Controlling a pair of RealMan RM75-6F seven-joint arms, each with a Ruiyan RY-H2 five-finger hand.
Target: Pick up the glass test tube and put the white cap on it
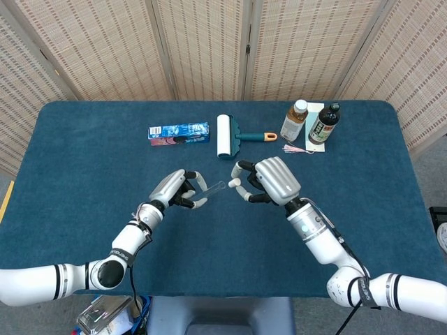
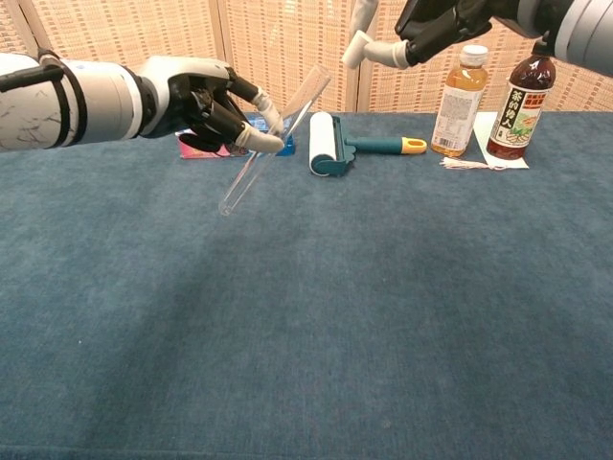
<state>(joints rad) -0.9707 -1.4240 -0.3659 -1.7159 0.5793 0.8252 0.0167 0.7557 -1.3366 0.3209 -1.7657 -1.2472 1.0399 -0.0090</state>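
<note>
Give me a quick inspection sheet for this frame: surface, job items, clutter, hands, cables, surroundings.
Surface: blue cloth table, flat.
Job's things: glass test tube held tilted above the table; white cap held near its upper end, not yet on.
Clutter: lint roller, blue packet, two bottles at the far edge.
Hands: left hand grips the tube; right hand holds the cap.
Cables: thin lead along the left wrist.
Surroundings: woven folding screen behind.

1. Both my views are bright and evenly lit, without glare.
2. Soft, faint shadows lie on the desk (image 2: 383, 316) in the chest view's lower left.
3. Focus is sharp throughout.
</note>
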